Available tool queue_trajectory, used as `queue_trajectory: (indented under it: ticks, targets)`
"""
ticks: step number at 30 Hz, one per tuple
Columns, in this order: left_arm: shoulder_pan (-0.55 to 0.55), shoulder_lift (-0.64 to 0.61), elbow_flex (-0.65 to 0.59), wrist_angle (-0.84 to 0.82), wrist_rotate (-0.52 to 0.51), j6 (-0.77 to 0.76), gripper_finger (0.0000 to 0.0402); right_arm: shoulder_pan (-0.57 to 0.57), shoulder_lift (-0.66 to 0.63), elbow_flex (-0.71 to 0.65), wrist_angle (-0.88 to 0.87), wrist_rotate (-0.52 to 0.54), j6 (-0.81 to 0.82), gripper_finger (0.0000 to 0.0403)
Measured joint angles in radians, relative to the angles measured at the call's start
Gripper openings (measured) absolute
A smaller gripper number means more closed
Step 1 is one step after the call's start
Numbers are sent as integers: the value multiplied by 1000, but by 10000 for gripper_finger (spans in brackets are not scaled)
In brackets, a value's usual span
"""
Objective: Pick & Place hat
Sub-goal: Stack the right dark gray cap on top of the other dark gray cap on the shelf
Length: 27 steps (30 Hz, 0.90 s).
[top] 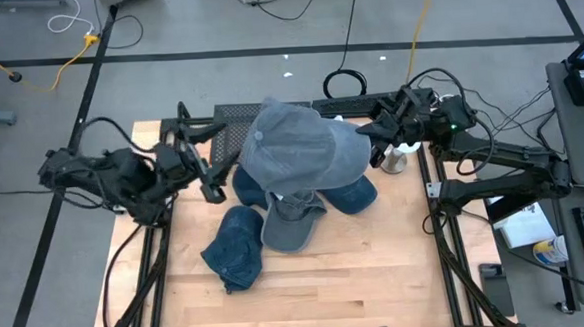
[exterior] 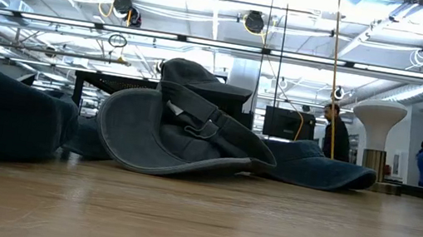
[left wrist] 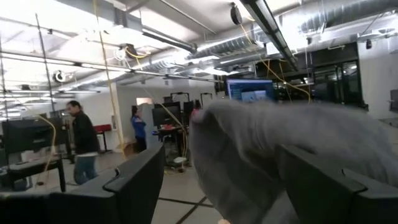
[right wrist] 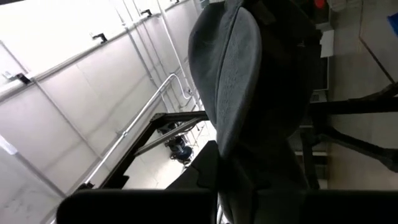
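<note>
A light grey hat (top: 291, 144) hangs in the air above the middle of the table, held by my right gripper (top: 376, 139), which is shut on its right side. In the right wrist view the hat (right wrist: 242, 81) rises out of the fingers. My left gripper (top: 211, 183) stands open at the hat's left side. In the left wrist view the hat (left wrist: 280, 143) fills the gap between its two fingers. Neither gripper shows in the low view. My right gripper pinches the hat's brim at its right edge (right wrist: 239, 155) between its two fingers, coming from the table's right side and slanting upward. The hat is lifted clear of the table and of the hats below. My left gripper: whether its fingers (left wrist: 134, 180) touch the hat I cannot tell.
Several other hats lie on the wooden table (top: 378, 269): a dark blue one (top: 234, 249) toward the near left, a grey baseball cap (top: 290, 219) in the middle, and blue ones (top: 354, 192) beneath the lifted hat. A white stand (top: 397, 160) is at the right edge. People stand in the room beyond.
</note>
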Motion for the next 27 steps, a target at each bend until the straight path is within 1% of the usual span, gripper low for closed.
queue_trajectory:
  ticks: [4, 7, 11, 14, 17, 19, 23, 27]
  targets:
    - [42, 45, 0, 4, 95, -67, 297, 0, 0, 1, 8, -22, 5, 3]
    - [71, 81, 0, 14, 147, -125, 294, 0, 0, 1, 7, -29, 6, 3]
    - [107, 143, 13, 73, 240, -176, 294, 0, 0, 1, 5, -50, 6, 3]
    - [133, 205, 83, 66, 340, -205, 294, 0, 0, 1, -1, -51, 5, 4]
    - [154, 274, 191, 14, 472, -230, 294, 0, 1, 1, -10, -51, 1, 4]
    - [164, 317, 268, -35, 532, -233, 294, 1, 2, 1, -14, -52, 0, 4]
    - [170, 363, 390, -125, 593, -240, 294, 1, 0, 1, -7, -77, 0, 5]
    - [169, 361, 439, -128, 589, -233, 294, 1, -11, 1, -2, -79, -3, 5]
